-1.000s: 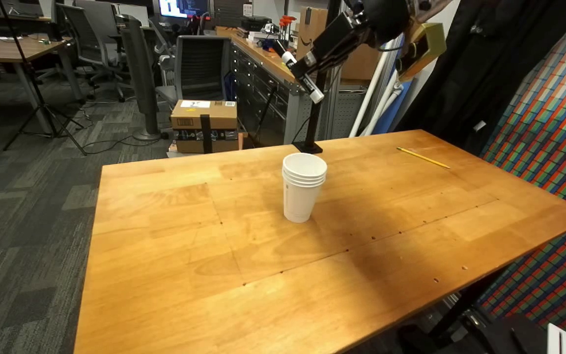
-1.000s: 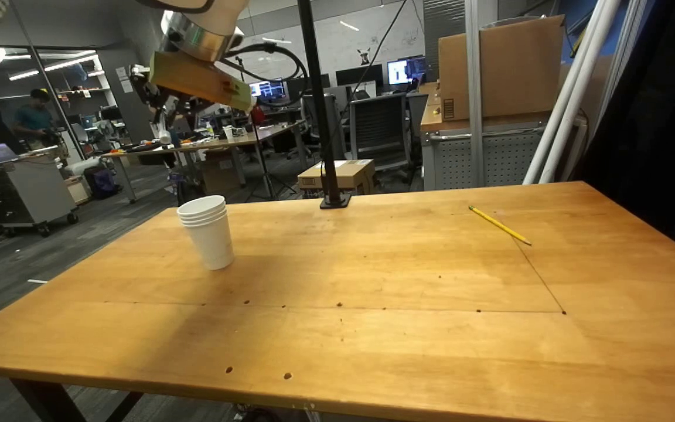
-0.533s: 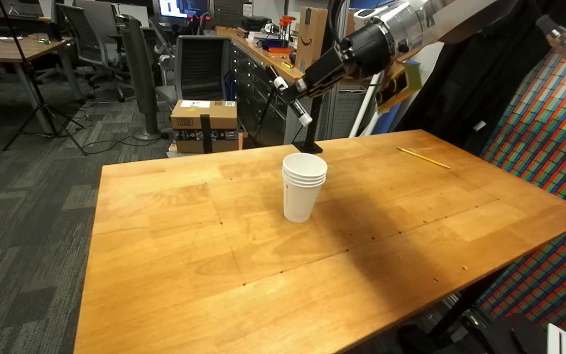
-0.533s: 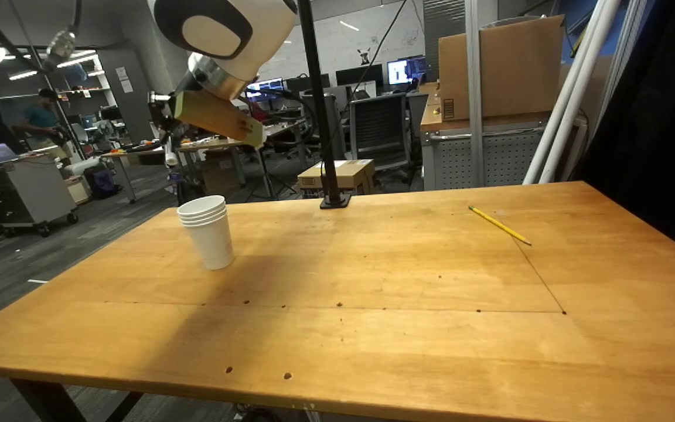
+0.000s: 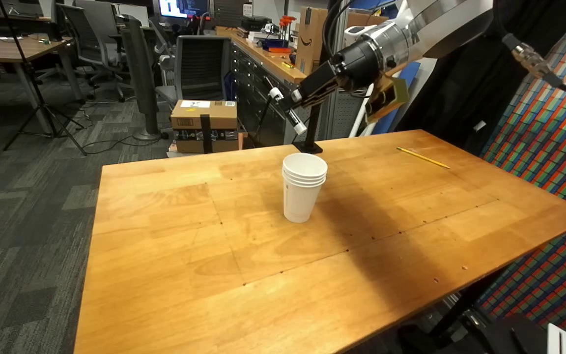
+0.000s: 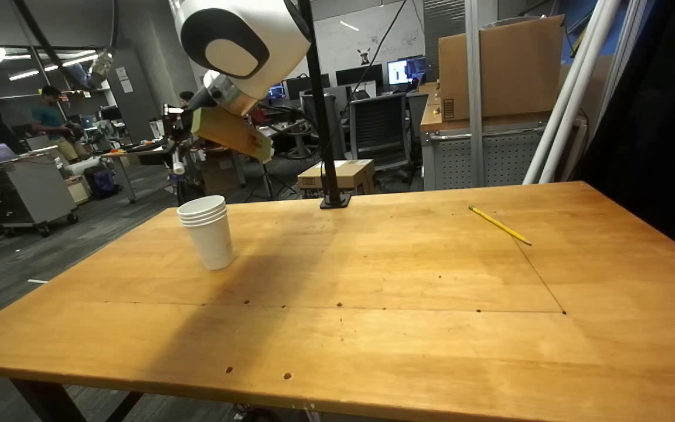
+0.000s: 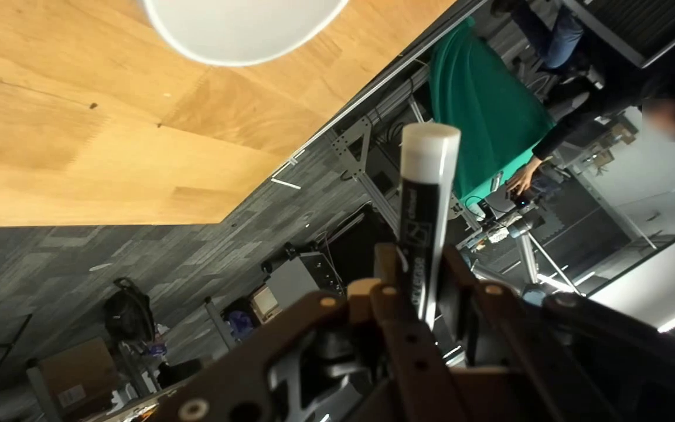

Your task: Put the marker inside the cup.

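Note:
The marker [image 5: 293, 119] is black with a white end and is held tilted in my gripper [image 5: 285, 102], above the far side of the table. In the wrist view my gripper [image 7: 418, 258] is shut on the marker [image 7: 421, 211], whose white end points away from the jaws. The marker's white end [image 6: 179, 167] also shows in an exterior view. The cup [image 5: 300, 199] is the top of a white paper stack with several rims, upright on the table. It also shows in an exterior view [image 6: 211, 237] and partly in the wrist view [image 7: 249, 26]. The marker is above the rim, apart from it.
A yellow pencil [image 5: 423, 157] lies on the wooden table [image 5: 175, 255], away from the cup. A black pole [image 6: 334, 202] stands at the table's far edge, near the arm. Cardboard boxes [image 5: 204, 120] stand on the floor beyond the table.
My gripper has come down with the marker still held, nearer the cup's height. It moved left in one exterior view and right in another. The cup and the pencil have not moved.

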### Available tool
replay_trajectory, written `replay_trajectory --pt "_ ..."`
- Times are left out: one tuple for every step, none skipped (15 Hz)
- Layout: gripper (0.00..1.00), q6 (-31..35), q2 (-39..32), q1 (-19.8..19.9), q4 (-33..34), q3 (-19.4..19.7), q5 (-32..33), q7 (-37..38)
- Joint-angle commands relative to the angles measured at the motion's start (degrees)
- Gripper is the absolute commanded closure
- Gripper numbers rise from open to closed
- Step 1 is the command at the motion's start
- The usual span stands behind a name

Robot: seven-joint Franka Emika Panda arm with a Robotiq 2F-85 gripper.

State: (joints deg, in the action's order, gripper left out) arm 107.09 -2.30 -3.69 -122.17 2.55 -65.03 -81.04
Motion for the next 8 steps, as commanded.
replay_trajectory --pt "0.91 -3.0 -2.7 1.9 2.6 -1.0 -2.6 -3.0" --pt "0.91 -3.7 -3.2 2.1 2.7 -1.0 -3.1 -4.1" --pt "0.91 -4.3 -3.7 2.3 2.8 -1.0 -3.6 -5.0" --pt "0.91 -5.1 -4.1 2.5 2.9 -1.0 -4.2 -6.0" --pt "0.91 -5.7 -4.6 2.7 3.0 -1.0 -4.6 -7.0" --pt "0.91 -6.4 -5.0 2.9 3.1 -1.0 -5.0 -7.9" --pt "0.91 -7.2 -5.4 3.1 3.3 -1.0 -5.5 -8.9" --pt "0.91 -8.0 -5.8 3.3 3.4 -1.0 -5.8 -9.7"
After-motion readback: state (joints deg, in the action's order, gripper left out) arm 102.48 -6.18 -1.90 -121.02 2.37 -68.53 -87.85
